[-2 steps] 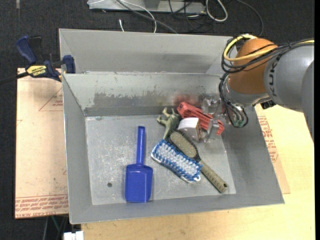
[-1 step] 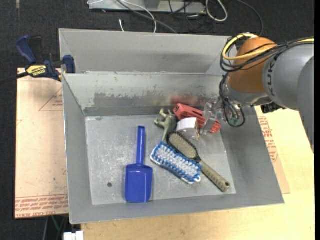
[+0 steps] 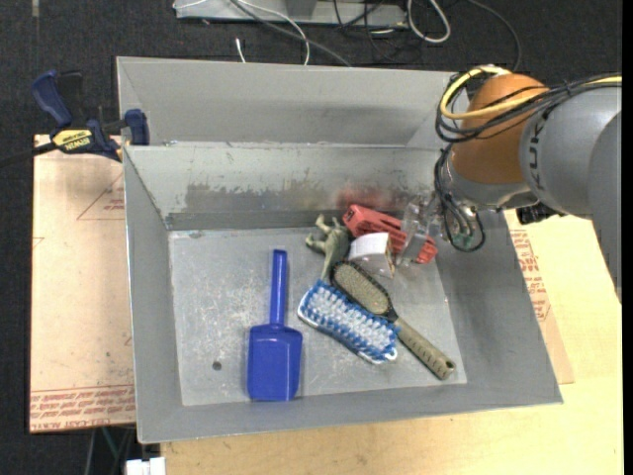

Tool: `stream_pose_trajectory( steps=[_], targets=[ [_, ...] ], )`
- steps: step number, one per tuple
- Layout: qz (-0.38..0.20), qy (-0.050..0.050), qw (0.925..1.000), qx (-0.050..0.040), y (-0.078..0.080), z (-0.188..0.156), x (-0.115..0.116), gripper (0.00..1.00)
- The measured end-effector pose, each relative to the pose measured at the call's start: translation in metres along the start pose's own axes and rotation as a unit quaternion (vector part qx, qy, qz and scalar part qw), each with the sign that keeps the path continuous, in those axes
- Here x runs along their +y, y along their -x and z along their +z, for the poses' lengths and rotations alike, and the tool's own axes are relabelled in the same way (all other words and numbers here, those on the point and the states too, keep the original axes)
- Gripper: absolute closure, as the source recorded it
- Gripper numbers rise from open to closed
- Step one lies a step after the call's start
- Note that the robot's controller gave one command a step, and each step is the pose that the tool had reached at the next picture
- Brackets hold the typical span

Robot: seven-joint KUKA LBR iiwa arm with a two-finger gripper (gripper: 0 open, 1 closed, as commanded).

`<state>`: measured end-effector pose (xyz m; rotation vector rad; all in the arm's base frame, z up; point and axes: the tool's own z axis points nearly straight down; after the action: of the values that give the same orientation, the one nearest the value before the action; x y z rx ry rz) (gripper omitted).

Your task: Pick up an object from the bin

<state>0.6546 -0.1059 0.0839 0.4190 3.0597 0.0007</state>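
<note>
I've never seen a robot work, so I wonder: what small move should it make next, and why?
Probably a short drop straight down, I'd judge: the end effector hangs at the back right of the bin, over a red plastic thing beside a white roll. The blue scoop and blue-and-white brush lie farther off.

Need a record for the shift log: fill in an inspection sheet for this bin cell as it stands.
Surface: grey metal bin, scuffed bottom, bare on the left.
Job's things: red plastic piece and white roll, heaped at the back right.
Clutter: olive toy figure beside that heap; blue scoop left of centre; blue-and-white scrub brush with a dark olive-handled brush lying alongside it.
Grippers: pincer low over the back-right heap; open or shut cannot be told.
Cables: yellow loops at the wrist; loose leads on the ground behind the bin.
Surroundings: dark floor.
</note>
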Motion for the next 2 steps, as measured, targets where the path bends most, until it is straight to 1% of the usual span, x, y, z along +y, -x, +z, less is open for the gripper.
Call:
stream_pose_trajectory(
  steps=[1,2],
  targets=[
    [0.000,0.000,1.0000,0.0032,-0.001,-0.021,0.000,1.00],
    [-0.001,0.000,1.0000,0.0024,0.001,-0.044,0.001,1.00]
  ],
)
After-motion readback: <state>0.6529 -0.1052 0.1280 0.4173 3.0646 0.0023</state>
